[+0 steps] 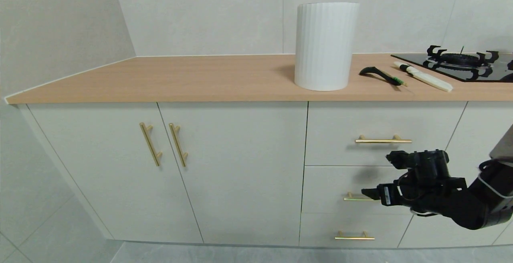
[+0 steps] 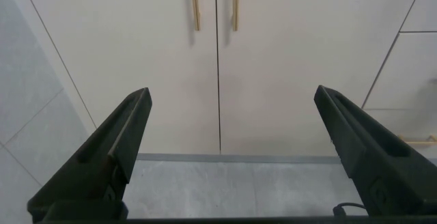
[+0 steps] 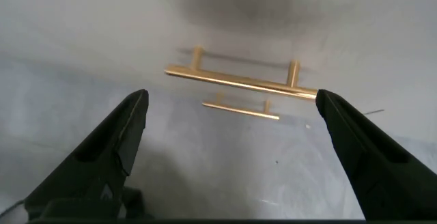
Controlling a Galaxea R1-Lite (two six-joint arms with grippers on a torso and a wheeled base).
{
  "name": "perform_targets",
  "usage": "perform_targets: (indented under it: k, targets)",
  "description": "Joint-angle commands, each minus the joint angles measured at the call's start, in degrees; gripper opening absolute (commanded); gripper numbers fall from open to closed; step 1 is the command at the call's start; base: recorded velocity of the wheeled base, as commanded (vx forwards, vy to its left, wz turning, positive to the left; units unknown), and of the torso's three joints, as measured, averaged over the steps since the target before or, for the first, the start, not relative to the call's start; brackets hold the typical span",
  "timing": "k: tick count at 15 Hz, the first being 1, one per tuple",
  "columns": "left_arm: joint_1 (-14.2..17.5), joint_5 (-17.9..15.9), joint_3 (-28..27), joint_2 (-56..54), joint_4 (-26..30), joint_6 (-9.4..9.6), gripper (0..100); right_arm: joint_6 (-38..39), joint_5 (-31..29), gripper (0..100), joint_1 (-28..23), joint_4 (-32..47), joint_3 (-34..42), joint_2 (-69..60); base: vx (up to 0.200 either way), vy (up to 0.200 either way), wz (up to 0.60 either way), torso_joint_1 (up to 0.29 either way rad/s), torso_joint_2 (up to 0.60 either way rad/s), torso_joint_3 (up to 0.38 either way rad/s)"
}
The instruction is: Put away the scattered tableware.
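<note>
Two utensils lie on the wooden counter (image 1: 200,78) at the right: a black-handled one with a green part (image 1: 380,74) and a white one with a black band (image 1: 425,78). A tall white ribbed container (image 1: 325,46) stands upright just left of them. My right gripper (image 1: 378,176) hangs open and holds nothing, below counter height in front of the drawers, beside the middle drawer's brass handle (image 1: 356,197). In the right wrist view its fingers (image 3: 123,135) frame a brass handle (image 3: 239,82). My left gripper (image 2: 232,98) is open and holds nothing, facing the cabinet doors low near the floor.
A black gas hob (image 1: 461,64) sits at the counter's far right. Three drawers with brass handles (image 1: 382,140) are under the utensils. A double-door cabinet with two vertical handles (image 1: 164,144) is to the left. Walls close the counter's back and left.
</note>
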Motion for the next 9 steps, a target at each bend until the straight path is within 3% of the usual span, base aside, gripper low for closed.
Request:
perform_targets:
  k: [1, 4, 7, 9]
  targets:
    - [0.0, 0.0, 0.0, 0.0, 0.0, -0.01, 100, 0.0, -0.9, 100, 0.1, -0.4, -0.6, 5.7, 0.0, 0.0, 0.0, 0.0, 0.0, 0.0]
    - [0.0, 0.0, 0.0, 0.0, 0.0, -0.01, 100, 0.2, -3.5, 100, -0.1, -3.6, -0.5, 10.8, 0.0, 0.0, 0.0, 0.0, 0.0, 0.0]
    - [0.0, 0.0, 0.0, 0.0, 0.0, -0.01, 100, 0.5, -7.6, 100, 0.0, -15.7, -0.2, 15.8, 0.0, 0.0, 0.0, 0.0, 0.0, 0.0]
    - [0.0, 0.0, 0.0, 0.0, 0.0, -0.01, 100, 0.3, -8.2, 100, 0.0, -17.4, -0.5, 17.0, 0.0, 0.0, 0.0, 0.0, 0.0, 0.0]
